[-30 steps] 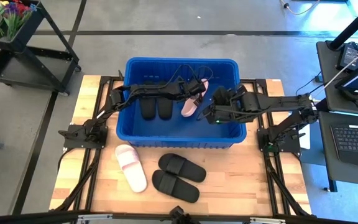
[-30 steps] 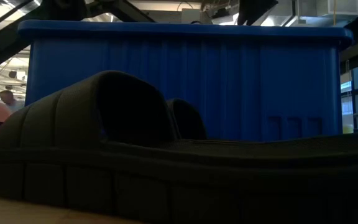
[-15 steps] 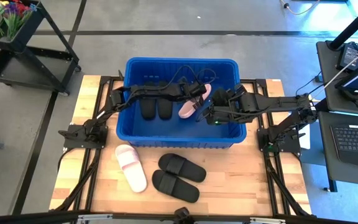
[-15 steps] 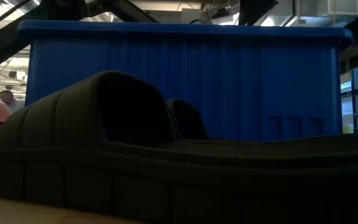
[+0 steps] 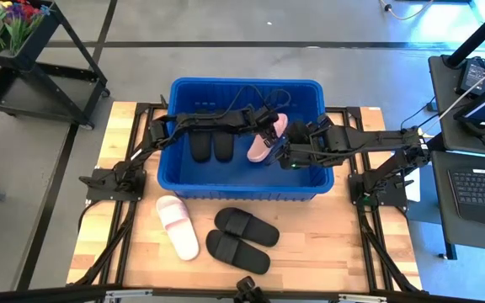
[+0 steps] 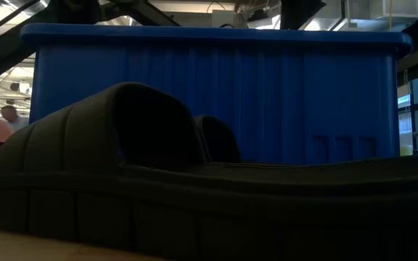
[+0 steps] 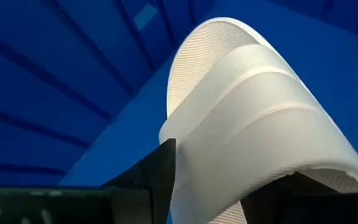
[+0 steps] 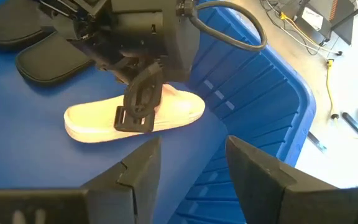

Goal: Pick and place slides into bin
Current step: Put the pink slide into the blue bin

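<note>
currently the left gripper is inside the bin, fingers clamped on the strap of a pale pink slide, which sits low over the bin floor toward the right half. from the right wrist view the sole looks at or very near the floor; contact cannot be confirmed.

right gripper hangs over the bin's right end, just beside the pink slide, fingers spread and holding nothing.

a black pair already lies in the bin, left of the pink slide, near but apart from it.

outside the bin, on the table in front of its near wall: the second pink slide toward the left, and another black pair just to its right. so three in or at the bin, three left, by my count.

judgement on the step: this is the release. best to let the sole settle flat on the bin floor before letting go, then lift straight up so a finger does not snag the strap and drag it. the right arm is close; clear one arm before the other moves.
</note>
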Tool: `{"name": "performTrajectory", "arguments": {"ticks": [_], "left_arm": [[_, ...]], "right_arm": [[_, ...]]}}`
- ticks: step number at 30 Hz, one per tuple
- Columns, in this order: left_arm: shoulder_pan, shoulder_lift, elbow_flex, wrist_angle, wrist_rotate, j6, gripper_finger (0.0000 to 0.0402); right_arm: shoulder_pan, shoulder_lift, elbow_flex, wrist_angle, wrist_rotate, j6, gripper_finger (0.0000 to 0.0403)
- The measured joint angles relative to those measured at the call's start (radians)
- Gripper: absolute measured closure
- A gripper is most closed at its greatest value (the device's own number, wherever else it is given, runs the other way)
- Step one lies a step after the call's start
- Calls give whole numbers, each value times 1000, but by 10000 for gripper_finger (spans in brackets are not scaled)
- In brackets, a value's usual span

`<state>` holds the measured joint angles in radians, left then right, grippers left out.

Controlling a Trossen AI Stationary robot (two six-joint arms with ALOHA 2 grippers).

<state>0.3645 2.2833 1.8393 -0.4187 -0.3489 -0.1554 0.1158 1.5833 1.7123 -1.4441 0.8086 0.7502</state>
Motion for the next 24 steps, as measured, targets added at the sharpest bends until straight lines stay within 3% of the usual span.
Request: {"name": "performTrajectory", "arguments": {"ticks": [7,15,24], "left_arm": [[0,-6,11,-78,37,50,250],[2,-6,11,-161,-30,16,249],[-14,-7,13,-224,-15,-13,249]], "right_arm": [[0,0,0,-10,-43,1,221],[1,0,0,-11,-46,4,221],[21,0,0,-12,-53,26,221]]}}
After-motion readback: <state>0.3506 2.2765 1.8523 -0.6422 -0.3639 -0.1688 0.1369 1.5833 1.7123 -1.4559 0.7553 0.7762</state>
